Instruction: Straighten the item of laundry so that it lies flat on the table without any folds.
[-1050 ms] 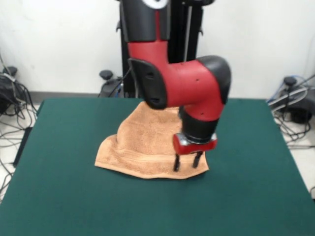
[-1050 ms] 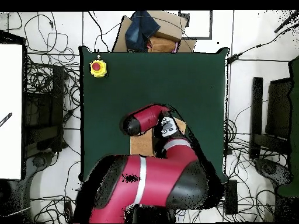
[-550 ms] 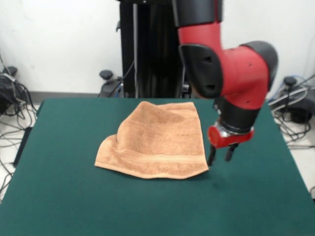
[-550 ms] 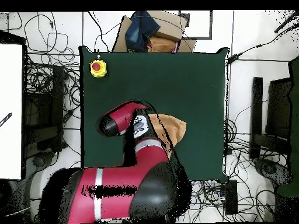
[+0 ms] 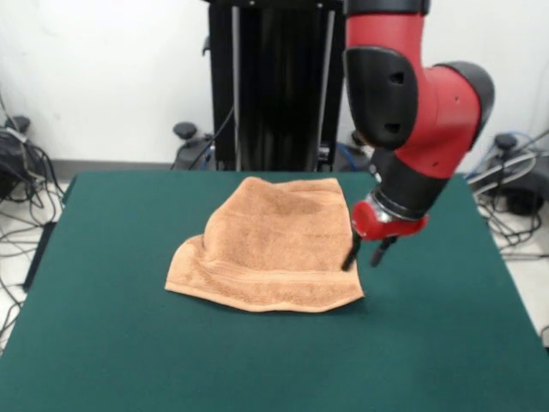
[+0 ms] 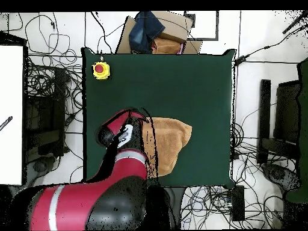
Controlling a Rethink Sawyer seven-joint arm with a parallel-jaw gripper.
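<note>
Having swung back: gripper (image 5: 363, 256) beside towel (image 5: 270, 245).

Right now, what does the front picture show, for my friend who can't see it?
A peach-orange towel lies rumpled on a dark green table, one corner folded. A red and black robot arm reaches down from above, its open pincer at the towel's right edge.

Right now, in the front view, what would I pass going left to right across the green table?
Bare green table → peach-orange towel → the robot's gripper, its two fingers apart, at the towel's right edge → more bare table.
</note>
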